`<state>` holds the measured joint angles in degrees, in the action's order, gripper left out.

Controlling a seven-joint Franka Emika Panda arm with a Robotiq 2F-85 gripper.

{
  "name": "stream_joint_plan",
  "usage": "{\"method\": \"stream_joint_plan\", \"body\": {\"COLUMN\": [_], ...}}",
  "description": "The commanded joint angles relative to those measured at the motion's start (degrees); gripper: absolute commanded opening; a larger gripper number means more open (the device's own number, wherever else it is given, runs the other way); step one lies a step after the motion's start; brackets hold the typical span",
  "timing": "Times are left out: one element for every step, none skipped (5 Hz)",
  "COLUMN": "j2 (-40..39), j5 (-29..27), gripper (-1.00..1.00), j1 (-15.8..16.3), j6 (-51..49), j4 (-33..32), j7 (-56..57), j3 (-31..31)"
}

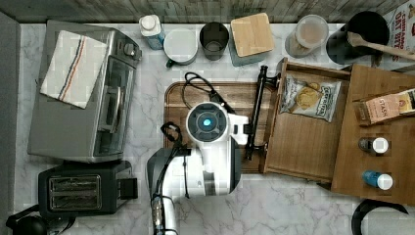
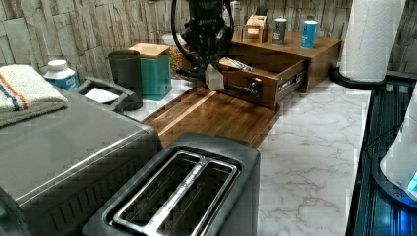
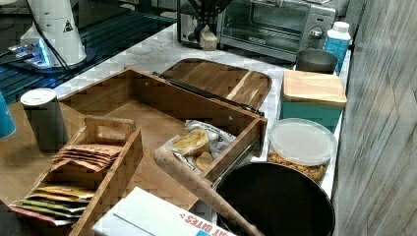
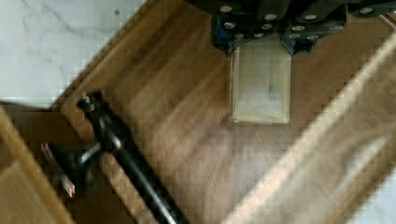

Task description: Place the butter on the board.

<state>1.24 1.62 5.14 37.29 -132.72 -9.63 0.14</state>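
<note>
Jaws pinch the pale, paper-wrapped rectangular butter block (image 4: 260, 81), hanging from the black gripper (image 4: 261, 44) above the dark-brown grooved wooden board (image 4: 187, 140). Lower vertically and part the jaws only on contact, clear of the black bar handle (image 4: 126, 156) toward eight o'clock.

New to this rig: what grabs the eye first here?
The white arm, whose gripper holds a pale wrapped butter block above the dark board mid-counter. At the top view's right, an open wooden drawer holds a snack bag; at the top view's left sits a toaster oven.
</note>
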Motion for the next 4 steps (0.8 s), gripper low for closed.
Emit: {"method": "stream_joint_plan", "body": {"j2": [2.4, 0.5, -0.7, -1.6], "j5": [4.6, 5.3, 5.9, 5.2], "gripper": [-1.00, -1.00, -1.00, -1.00], "j1": [3.6, 4.5, 0.6, 3.3], "j6": [12.2, 16.0, 18.9, 21.1], "j4": [-5.7, -7.1, -7.9, -8.4], "j7": [-10.5, -12.3, -12.6, -13.0], "j3": [4.5, 4.0, 7.8, 5.7]}}
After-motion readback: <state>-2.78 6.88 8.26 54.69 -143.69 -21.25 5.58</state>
